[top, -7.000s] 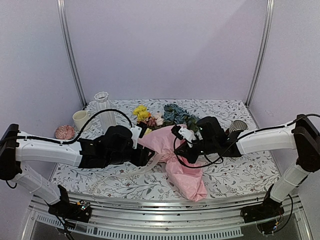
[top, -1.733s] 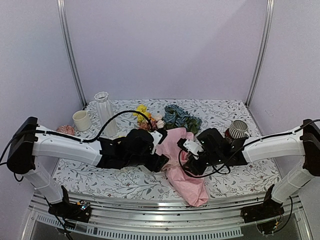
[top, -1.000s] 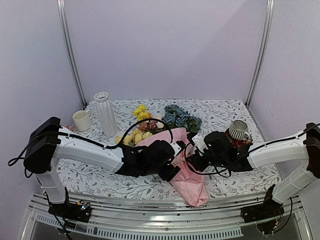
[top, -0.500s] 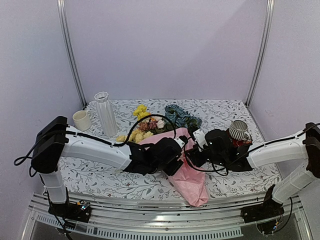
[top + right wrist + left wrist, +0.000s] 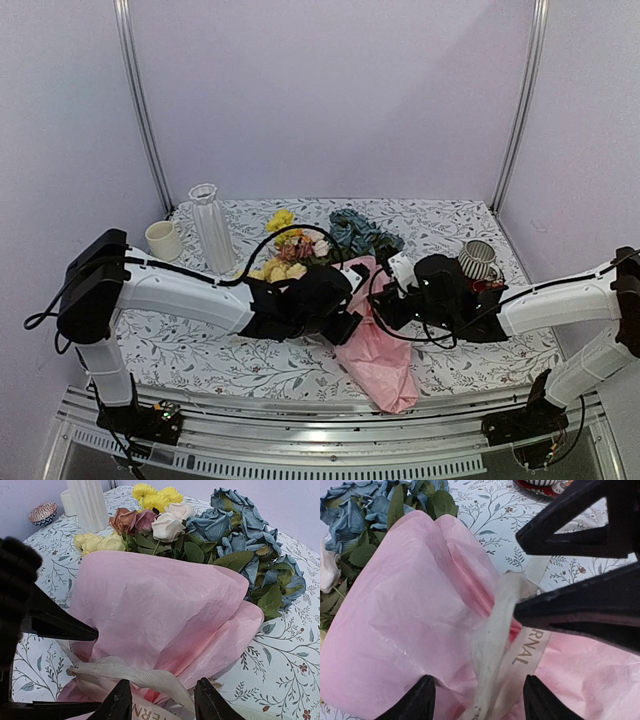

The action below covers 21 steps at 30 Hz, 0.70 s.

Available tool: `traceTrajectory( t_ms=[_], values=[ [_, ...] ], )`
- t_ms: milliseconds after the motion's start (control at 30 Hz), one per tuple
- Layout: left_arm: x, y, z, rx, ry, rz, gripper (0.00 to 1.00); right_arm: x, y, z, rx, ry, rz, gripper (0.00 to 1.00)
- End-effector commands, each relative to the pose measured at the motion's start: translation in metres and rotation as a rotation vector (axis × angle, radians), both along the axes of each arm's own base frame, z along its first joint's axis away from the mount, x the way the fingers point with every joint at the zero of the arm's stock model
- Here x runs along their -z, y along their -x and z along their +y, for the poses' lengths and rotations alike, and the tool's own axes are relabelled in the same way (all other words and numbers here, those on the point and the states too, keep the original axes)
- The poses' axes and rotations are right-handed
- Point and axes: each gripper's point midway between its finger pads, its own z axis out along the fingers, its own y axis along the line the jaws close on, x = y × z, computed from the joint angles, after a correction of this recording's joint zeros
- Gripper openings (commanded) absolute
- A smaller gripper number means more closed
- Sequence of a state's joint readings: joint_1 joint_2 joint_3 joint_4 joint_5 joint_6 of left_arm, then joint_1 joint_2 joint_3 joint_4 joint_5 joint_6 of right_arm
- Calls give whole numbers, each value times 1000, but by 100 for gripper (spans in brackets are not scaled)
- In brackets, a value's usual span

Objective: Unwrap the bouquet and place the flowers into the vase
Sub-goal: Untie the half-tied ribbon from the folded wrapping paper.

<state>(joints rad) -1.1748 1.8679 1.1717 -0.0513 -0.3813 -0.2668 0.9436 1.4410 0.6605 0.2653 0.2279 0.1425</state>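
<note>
The bouquet (image 5: 378, 345) lies mid-table in crinkled pink paper (image 5: 160, 600), its end toward the front edge. The flowers (image 5: 300, 250) spill out toward the back: yellow, cream and pink roses (image 5: 150, 520) and blue-teal clusters (image 5: 240, 530). A pale ribbon (image 5: 492, 645) crosses the paper. My left gripper (image 5: 480, 702) is open, its jaws either side of the ribbon. My right gripper (image 5: 162, 702) faces it, open over the ribbon (image 5: 140, 672). In the top view the two grippers (image 5: 350, 322) (image 5: 385, 308) meet at the wrap. The white ribbed vase (image 5: 211, 228) stands back left.
A cream mug (image 5: 162, 240) sits left of the vase. A ribbed cup (image 5: 476, 258) on a red saucer stands back right. A small patterned bowl (image 5: 42, 512) is beyond the vase. The tablecloth (image 5: 470, 350) is floral; metal posts flank the back wall.
The left gripper has narrowed its jaws a little around the ribbon; the right one has opened. The left gripper has edged toward the right one, and the flower heads have shifted slightly.
</note>
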Motion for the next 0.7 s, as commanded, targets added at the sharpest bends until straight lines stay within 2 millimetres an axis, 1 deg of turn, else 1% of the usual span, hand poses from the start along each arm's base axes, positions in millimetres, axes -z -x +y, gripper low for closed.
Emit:
traceTrajectory(
  t_ms=[0, 100, 200, 333, 467, 533, 667],
  values=[
    [-24, -9, 2, -3, 110, 17, 61, -33, 4, 10, -33, -95, -43, 43],
    [-27, -10, 3, 5, 132, 28, 59, -43, 6, 11, -47, -117, -54, 43],
    [-30, -10, 4, 12, 138, 27, 56, -50, 7, 6, -38, -129, -65, 42],
    [-31, -13, 13, -15, 111, 8, 54, -54, 5, -11, 28, -136, -72, 38],
    [-37, -17, 22, -40, 103, -12, 53, -59, 4, -33, 78, -166, -62, 35],
    [-42, -19, 28, -57, 104, -23, 51, -59, 4, -42, 99, -183, -48, 33],
    [-45, -25, 41, -112, 97, -34, 48, -59, 4, -58, 133, -221, -24, 31]
  ],
)
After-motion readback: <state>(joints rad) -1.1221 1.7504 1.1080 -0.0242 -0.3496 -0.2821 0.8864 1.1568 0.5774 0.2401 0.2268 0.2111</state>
